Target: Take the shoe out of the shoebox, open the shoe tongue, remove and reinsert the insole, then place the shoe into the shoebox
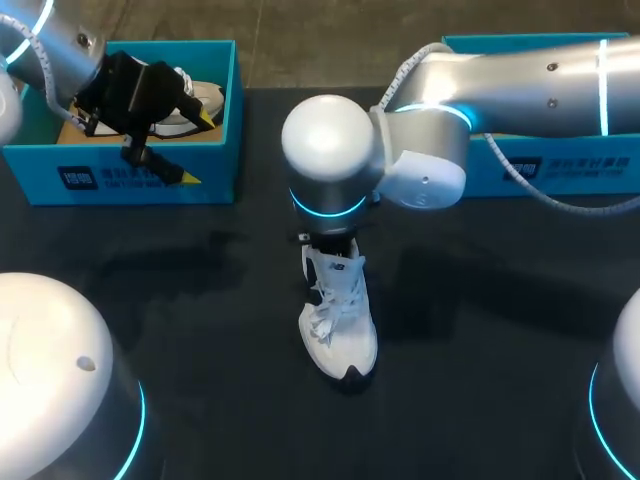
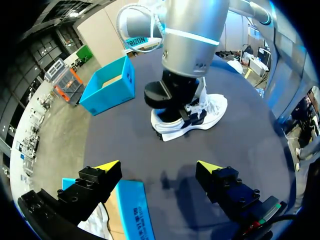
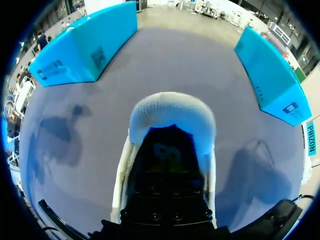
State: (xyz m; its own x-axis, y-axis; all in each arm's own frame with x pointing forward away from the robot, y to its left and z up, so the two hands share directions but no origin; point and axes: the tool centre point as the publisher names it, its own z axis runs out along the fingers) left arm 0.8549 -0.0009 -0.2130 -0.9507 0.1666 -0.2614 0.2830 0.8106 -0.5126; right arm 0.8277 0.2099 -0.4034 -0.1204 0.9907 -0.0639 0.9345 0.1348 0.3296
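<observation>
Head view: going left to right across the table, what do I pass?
left shoebox → white shoe, standing in the middle → right shoebox. The left gripper overlaps the left shoebox, so it is left out of the order.

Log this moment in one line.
left gripper open over left shoebox | right arm down in opening of white sneaker | sneaker upright on table | second sneaker in left shoebox

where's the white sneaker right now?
Head view: the white lace-up sneaker stands in the middle of the black table, directly under the right arm, outside both blue cardboard shoeboxes.
</observation>
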